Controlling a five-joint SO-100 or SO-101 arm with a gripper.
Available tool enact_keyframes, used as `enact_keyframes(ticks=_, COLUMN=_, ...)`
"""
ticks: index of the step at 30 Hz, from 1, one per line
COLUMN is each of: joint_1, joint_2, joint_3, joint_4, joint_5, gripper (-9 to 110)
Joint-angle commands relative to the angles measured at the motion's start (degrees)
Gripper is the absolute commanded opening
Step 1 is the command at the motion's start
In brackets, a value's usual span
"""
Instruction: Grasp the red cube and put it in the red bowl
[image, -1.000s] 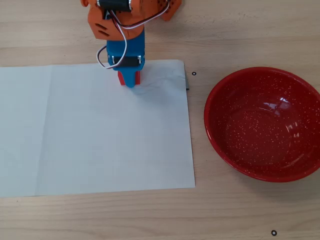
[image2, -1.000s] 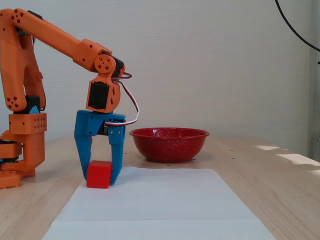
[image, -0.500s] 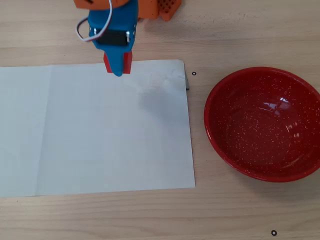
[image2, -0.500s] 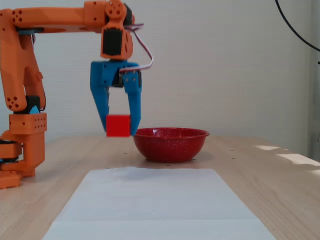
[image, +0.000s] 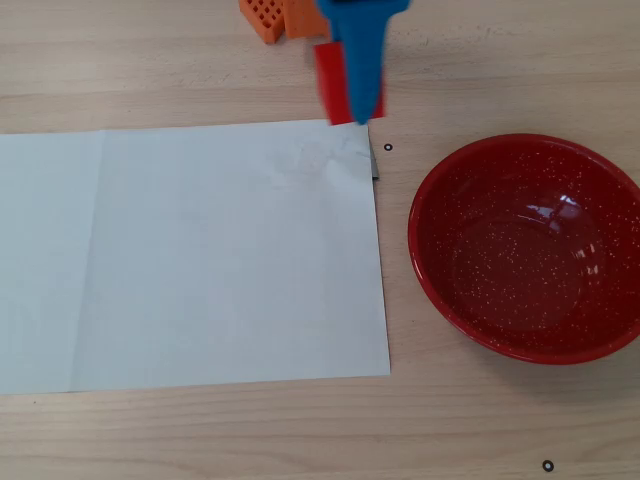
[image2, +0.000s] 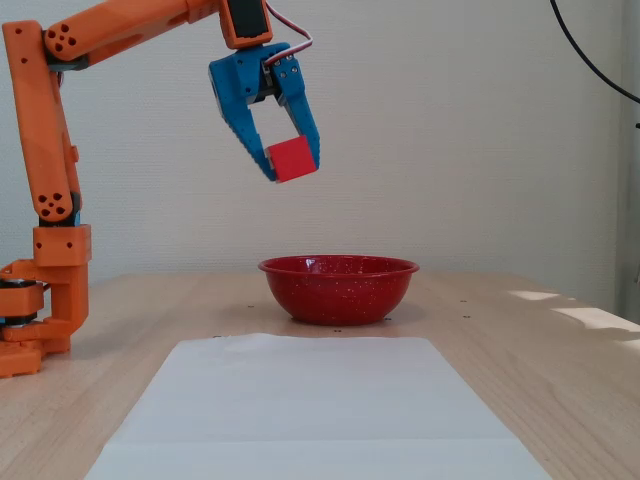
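Observation:
My blue gripper (image2: 290, 162) is shut on the red cube (image2: 292, 158) and holds it high in the air, above and a little left of the red bowl (image2: 338, 287) in the fixed view. In the overhead view the gripper (image: 352, 108) covers most of the cube (image: 330, 82), which shows as a red strip near the top edge, left of the speckled red bowl (image: 527, 247). The bowl stands empty on the wooden table.
A large white paper sheet (image: 190, 255) lies flat on the table left of the bowl. The orange arm base (image2: 40, 300) stands at the left in the fixed view. Small black dots (image: 388, 148) mark the wood.

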Motion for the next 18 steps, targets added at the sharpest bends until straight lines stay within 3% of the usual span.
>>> enact_keyframes(ticks=1, joint_1=4.13, joint_2=3.96, joint_3=-7.29, joint_4=-3.60, joint_5=-1.41, gripper=0)
enact_keyframes(ticks=10, joint_1=13.62, joint_2=0.18, joint_3=-4.39, joint_4=-15.47, joint_5=-5.19, gripper=0)
enact_keyframes(ticks=18, joint_1=17.58, joint_2=-3.78, joint_3=7.47, joint_4=-33.75, joint_5=-5.63, gripper=0)
